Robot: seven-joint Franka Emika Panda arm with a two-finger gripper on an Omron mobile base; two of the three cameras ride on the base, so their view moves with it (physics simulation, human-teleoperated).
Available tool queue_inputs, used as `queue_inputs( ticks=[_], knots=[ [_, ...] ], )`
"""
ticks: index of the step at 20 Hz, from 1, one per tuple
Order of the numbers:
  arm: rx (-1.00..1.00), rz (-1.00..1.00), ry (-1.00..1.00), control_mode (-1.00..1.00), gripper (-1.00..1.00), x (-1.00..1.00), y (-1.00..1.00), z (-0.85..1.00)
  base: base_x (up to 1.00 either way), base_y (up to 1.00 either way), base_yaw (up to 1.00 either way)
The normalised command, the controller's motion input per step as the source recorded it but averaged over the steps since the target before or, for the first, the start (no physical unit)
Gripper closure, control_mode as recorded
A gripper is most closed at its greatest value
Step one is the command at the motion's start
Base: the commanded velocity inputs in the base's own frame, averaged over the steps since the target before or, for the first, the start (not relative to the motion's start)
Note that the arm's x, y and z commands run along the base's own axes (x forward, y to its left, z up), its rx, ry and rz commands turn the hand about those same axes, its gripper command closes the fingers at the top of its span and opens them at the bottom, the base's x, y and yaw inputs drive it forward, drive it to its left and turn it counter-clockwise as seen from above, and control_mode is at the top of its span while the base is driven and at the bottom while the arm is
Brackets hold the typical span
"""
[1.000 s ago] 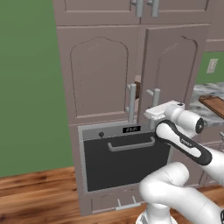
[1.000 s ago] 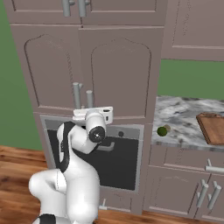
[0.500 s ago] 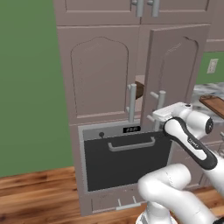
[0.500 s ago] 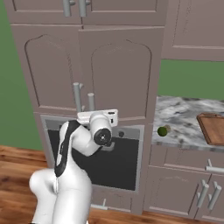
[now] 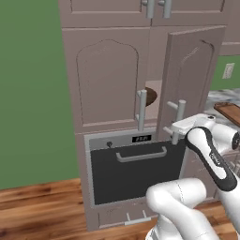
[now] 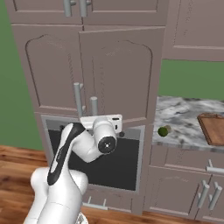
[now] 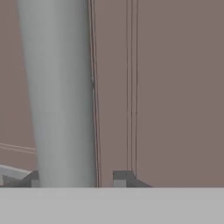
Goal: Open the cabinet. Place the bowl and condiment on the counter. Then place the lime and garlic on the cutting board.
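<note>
The cabinet's right door [image 5: 192,79] stands partly swung out, and through the gap a piece of the dark wooden bowl [image 5: 150,96] shows on the shelf inside. My gripper [image 5: 175,133] is at the lower end of that door's grey bar handle [image 5: 176,117]. In the hand view the handle [image 7: 61,96] stands between the fingertips [image 7: 122,178], with a narrow gap on one side, so the gripper [image 7: 78,179] is open around it. The lime [image 6: 163,131] lies on the counter [image 6: 183,118], left of the cutting board [image 6: 212,129]. The condiment and garlic are out of view.
A dark-fronted oven [image 5: 136,171] with a curved handle sits right under the cabinet. The left cabinet door [image 5: 108,79] is closed. Wall cabinets hang above. The counter edge [image 5: 216,96] begins just right of the open door. A wooden floor lies below.
The right door has swung further out with my hand on its handle. The jaws have widened a little around the bar.
</note>
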Motion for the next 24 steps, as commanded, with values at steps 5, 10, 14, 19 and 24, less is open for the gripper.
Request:
queue_inputs(
  ticks=[5, 10, 14, 19, 24],
  knots=[
    [0.0, 0.0, 0.0, -1.0, 1.0, -0.33, -0.48, -0.05, 0.0, 0.0, 0.0],
    [0.0, 0.0, 0.0, -1.0, 1.0, -0.31, -0.41, -0.05, 0.0, 0.0, 0.0],
    [0.0, 0.0, 0.0, -1.0, 1.0, -0.26, -0.34, -0.06, 0.0, 0.0, 0.0],
    [0.0, 0.0, 0.0, -1.0, -1.0, -0.19, -0.3, -0.1, 0.0, 0.0, 0.0],
    [0.0, 0.03, 0.0, -1.0, -1.0, 0.0, -0.04, -0.02, 0.0, 0.0, 0.0]
  ],
)
